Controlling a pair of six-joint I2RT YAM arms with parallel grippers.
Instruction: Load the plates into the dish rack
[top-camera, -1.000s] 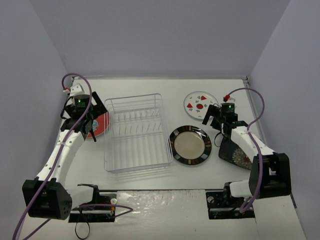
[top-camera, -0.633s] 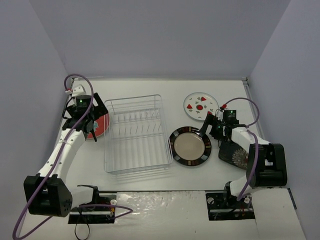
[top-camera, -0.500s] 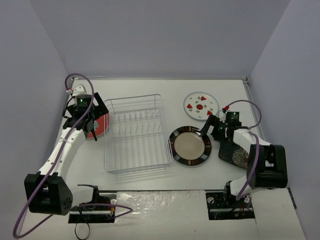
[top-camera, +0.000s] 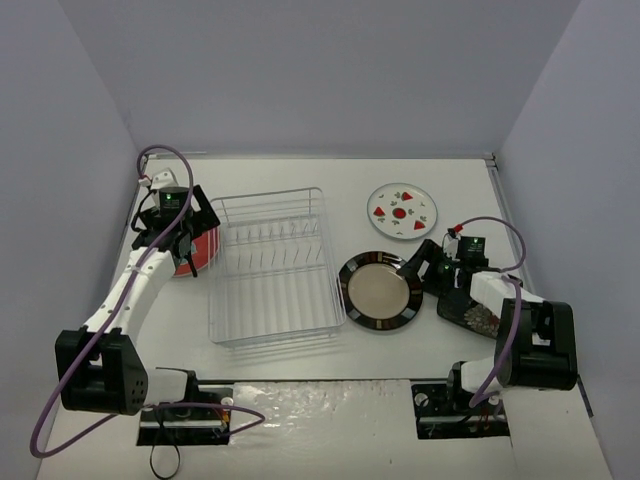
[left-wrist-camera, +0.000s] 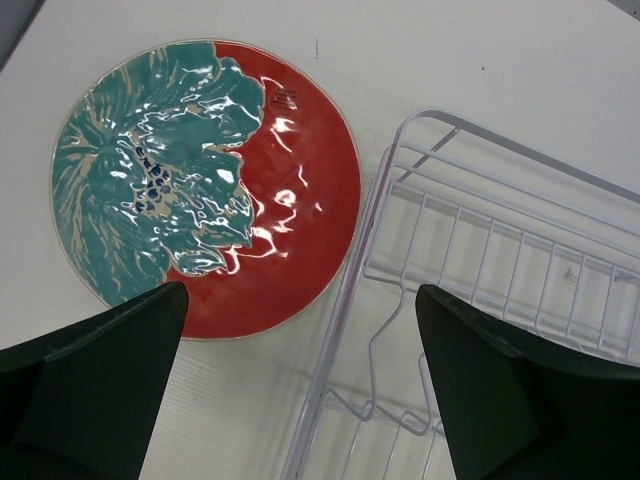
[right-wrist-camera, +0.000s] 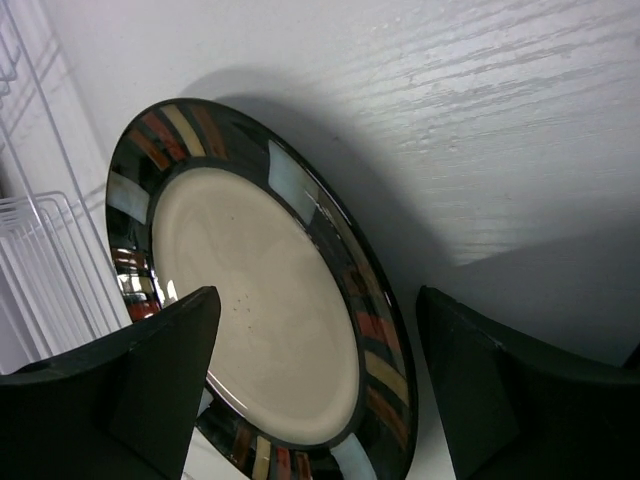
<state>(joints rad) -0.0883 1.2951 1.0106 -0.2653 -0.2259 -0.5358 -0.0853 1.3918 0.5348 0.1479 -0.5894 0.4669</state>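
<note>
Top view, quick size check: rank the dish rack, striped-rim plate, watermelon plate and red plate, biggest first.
1. dish rack, clearly largest.
2. striped-rim plate.
3. watermelon plate, slightly smaller, though it lies farther from the camera.
Unranked: red plate, mostly hidden under the left arm.

Red plate (left-wrist-camera: 205, 185) left of dish rack (top-camera: 275, 300); striped plate (top-camera: 379, 290), watermelon plate (top-camera: 402, 210) and half-hidden, seemingly black plate (top-camera: 472, 316) right.
</note>
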